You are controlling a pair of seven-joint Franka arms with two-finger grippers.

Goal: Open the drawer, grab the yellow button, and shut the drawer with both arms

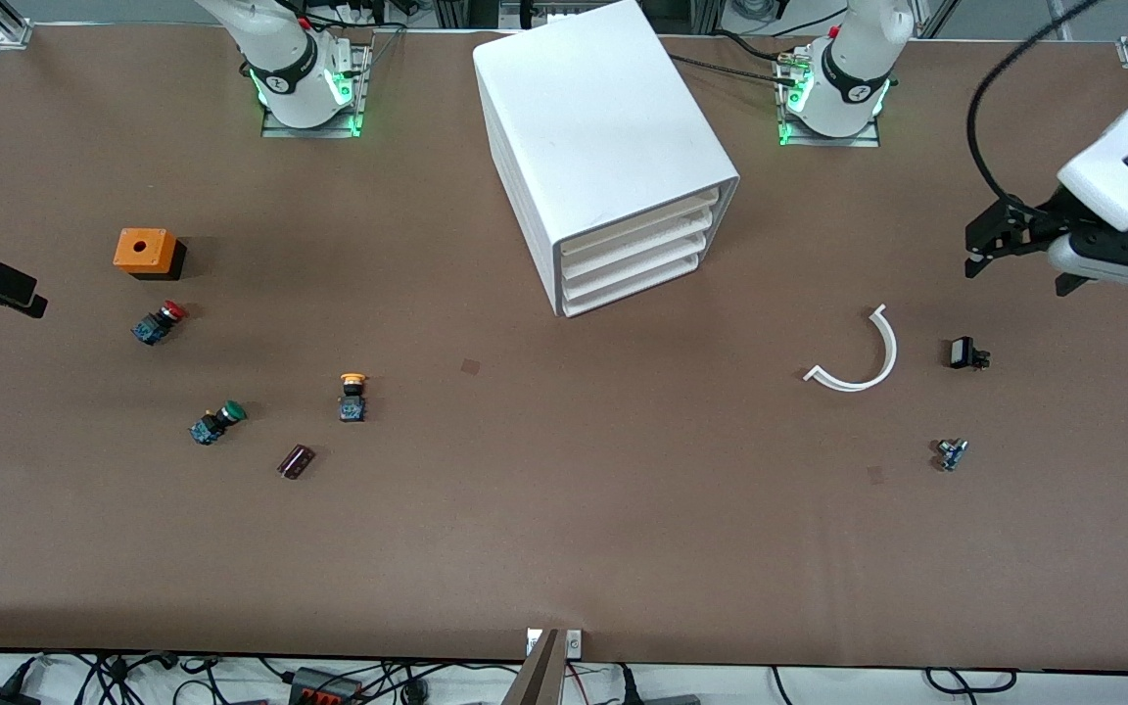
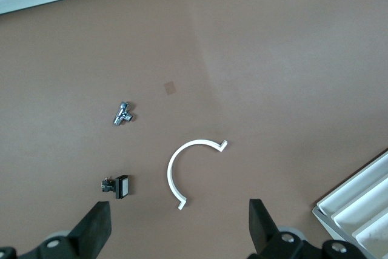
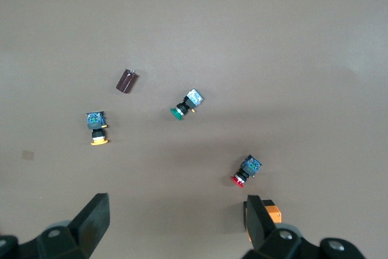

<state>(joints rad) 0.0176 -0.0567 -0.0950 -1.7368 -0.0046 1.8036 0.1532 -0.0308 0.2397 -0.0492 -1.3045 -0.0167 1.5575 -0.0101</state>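
Front view: a white cabinet (image 1: 603, 147) stands mid-table between the two arm bases, its top drawer (image 1: 642, 217) pushed in. The yellow-capped button (image 1: 352, 396) lies on the table (image 1: 564, 529) toward the right arm's end, nearer the camera than the cabinet, between a green button (image 1: 217, 422) and the cabinet, with a red button (image 1: 159, 322) and an orange box (image 1: 145, 252) farther back. The left gripper (image 1: 977, 245) hovers released over its end of the table, above a white curved strip (image 1: 858, 354). The right gripper (image 3: 176, 222) hangs released over the buttons, grasping nothing.
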